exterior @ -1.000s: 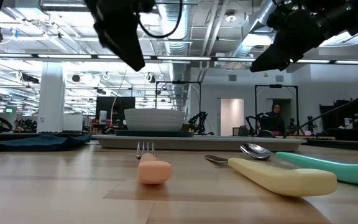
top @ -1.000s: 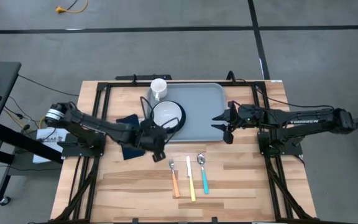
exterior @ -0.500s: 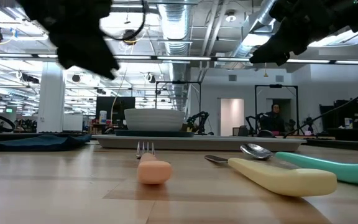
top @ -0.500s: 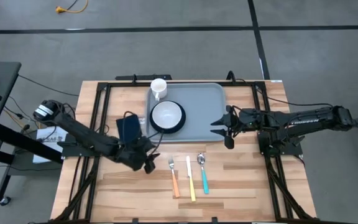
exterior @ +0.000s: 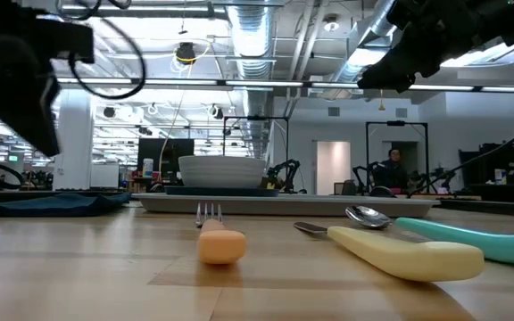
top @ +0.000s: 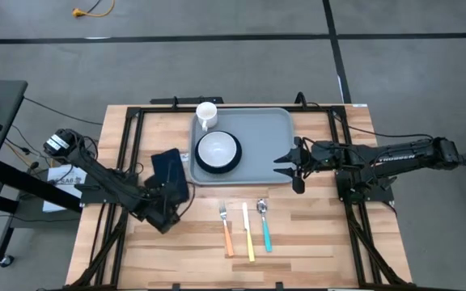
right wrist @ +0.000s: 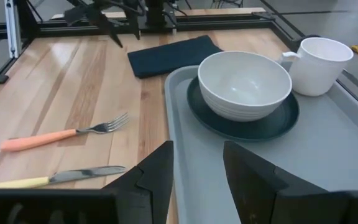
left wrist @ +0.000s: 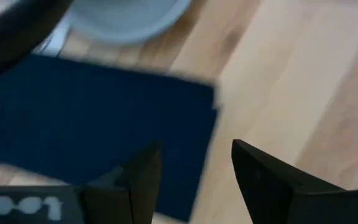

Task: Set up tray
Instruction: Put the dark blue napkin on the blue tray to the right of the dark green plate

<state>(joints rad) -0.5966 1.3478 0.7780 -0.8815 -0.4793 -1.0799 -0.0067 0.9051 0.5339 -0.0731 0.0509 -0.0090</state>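
Observation:
The grey-blue tray (top: 257,149) lies flat on the table's far middle. On it a white bowl (top: 218,149) sits on a dark teal plate (right wrist: 247,121), and a white mug (top: 206,115) stands at the tray's far left corner. My left gripper (top: 168,208) is open above the table, near the near edge of a dark blue napkin (left wrist: 92,124). My right gripper (right wrist: 197,162) is open, raised over the tray's right edge (top: 285,162). Both arms show high up in the low view.
An orange-handled fork (top: 226,230), a yellow-handled knife (top: 248,234) and a teal-handled spoon (top: 264,226) lie side by side on the wood, near of the tray. The folded napkin (top: 171,168) lies left of the tray. Black frame rails run along both table sides.
My left gripper has drawn back from beside the bowl, toward the table's left and near edges, and now hangs by the napkin's near edge. The napkin, partly covered by the arm before, is still partly covered. The tray, the bowl and the cutlery have stayed put.

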